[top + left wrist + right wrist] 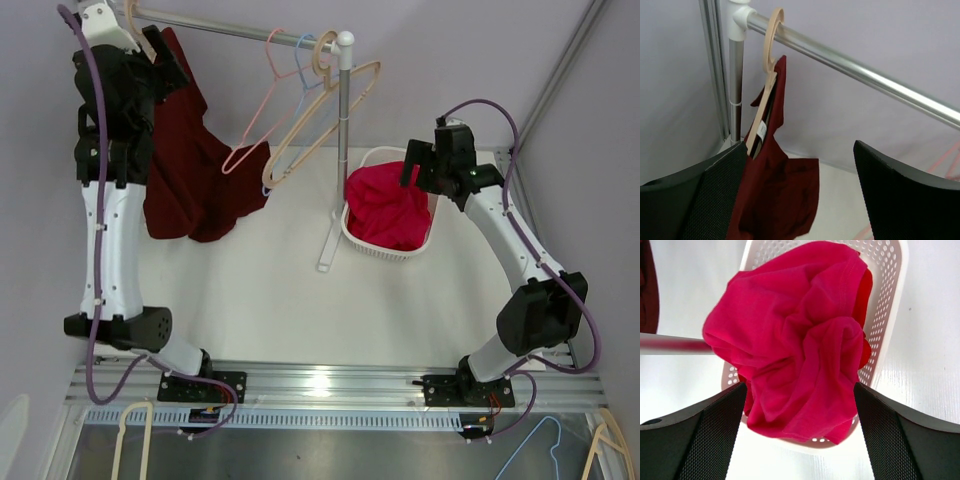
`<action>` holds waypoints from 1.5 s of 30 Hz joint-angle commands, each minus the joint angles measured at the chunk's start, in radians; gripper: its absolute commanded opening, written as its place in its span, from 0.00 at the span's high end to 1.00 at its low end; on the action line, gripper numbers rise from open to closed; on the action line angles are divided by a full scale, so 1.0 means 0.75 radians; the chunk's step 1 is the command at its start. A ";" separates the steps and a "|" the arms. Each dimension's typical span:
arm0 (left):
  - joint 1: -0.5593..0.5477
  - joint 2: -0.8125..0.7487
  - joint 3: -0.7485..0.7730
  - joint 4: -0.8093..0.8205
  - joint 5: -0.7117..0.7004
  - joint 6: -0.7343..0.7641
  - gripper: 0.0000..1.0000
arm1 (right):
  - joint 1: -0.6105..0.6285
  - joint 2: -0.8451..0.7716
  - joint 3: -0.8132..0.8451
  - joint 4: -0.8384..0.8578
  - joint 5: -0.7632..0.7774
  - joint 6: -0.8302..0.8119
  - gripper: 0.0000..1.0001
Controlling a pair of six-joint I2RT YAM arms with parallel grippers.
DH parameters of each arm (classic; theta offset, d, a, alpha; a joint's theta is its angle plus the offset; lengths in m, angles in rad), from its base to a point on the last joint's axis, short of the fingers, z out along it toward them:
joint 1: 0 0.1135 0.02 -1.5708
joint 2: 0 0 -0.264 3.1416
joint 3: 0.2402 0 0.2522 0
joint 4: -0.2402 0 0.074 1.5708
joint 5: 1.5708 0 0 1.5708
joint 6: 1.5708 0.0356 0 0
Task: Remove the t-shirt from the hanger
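t-shirt (775, 190): dark red, on the hanger, draped low at the rail's left end; one side is bunched and hangs lopsided.
hanger (761, 112): wooden, hook over the rail (865, 75), right beside the corner post.
left gripper (800, 147): raised to rail height facing the shirt, jaws wide apart, gripping nothing; the shirt hangs by its left finger, contact unclear.
right gripper (800, 387): hovers over the basket (890, 300), jaws wide apart, holding nothing.
basket contents: crumpled pink garment (800, 340), spilling over the left rim.
spare hangers (300, 100): pink, blue and beige, bunched at the rail's right end, all bare.
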 commanded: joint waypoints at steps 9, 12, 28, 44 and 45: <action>0.140 0.344 0.328 -0.063 -0.027 -0.045 0.14 | 0.010 0.133 0.329 -0.048 -0.034 -0.013 0.08; 0.159 0.380 0.328 -0.028 -0.031 -0.025 0.14 | 0.012 0.178 0.392 -0.064 -0.024 -0.026 0.08; 0.239 0.593 0.430 0.082 0.137 -0.115 0.55 | 0.008 0.243 0.462 -0.044 -0.051 -0.038 0.08; 0.237 0.536 0.400 0.240 0.288 -0.201 0.99 | 0.006 0.223 0.403 -0.015 -0.092 -0.048 0.08; 0.237 0.534 0.406 0.240 0.317 -0.201 0.99 | 0.006 0.213 0.399 -0.009 -0.096 -0.046 0.08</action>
